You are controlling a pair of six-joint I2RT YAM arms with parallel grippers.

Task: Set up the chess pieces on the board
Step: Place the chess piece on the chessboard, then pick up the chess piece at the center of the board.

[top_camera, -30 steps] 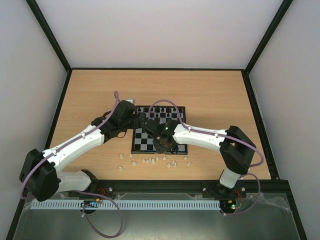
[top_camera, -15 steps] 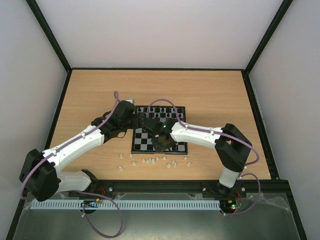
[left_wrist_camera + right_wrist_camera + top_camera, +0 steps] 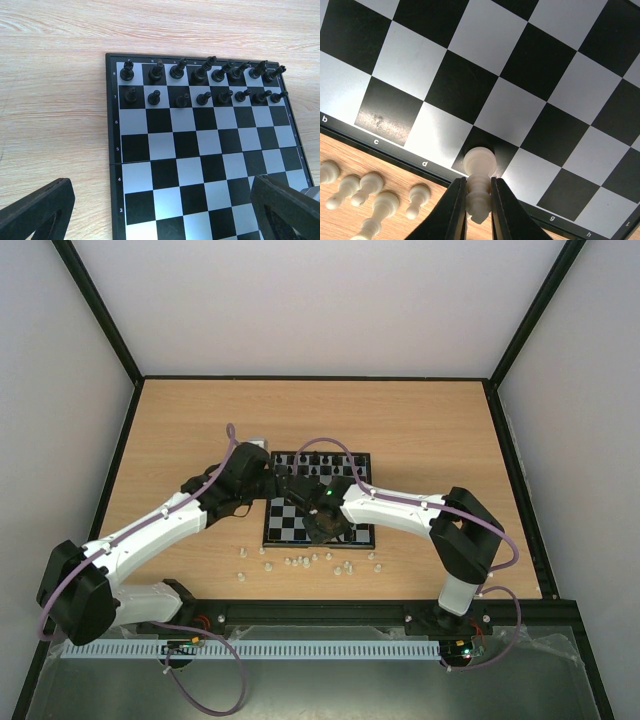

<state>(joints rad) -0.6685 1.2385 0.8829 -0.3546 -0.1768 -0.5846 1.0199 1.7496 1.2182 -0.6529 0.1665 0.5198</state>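
Nearest me, loose white chess pieces [image 3: 312, 562] lie scattered on the bench [image 3: 55, 100], just off the near edge of the board [image 3: 185, 145]. 5 of them show in my right wrist view.

My right tool [image 3: 478, 185] is pressed together on 1 white piece [image 3: 480, 162], pinched by its stem. Its round base juts past the fingertips, over the dark square in the near row just beside file d. I cannot tell whether it touches the board.

My left tool [image 3: 160, 210] is spread wide and holds nothing, above the near half of the board.

The middle ranks are bare. At the far side, 16 black pieces [image 3: 202, 86] stand upright in 2 full rows, ranks 7 and 8.
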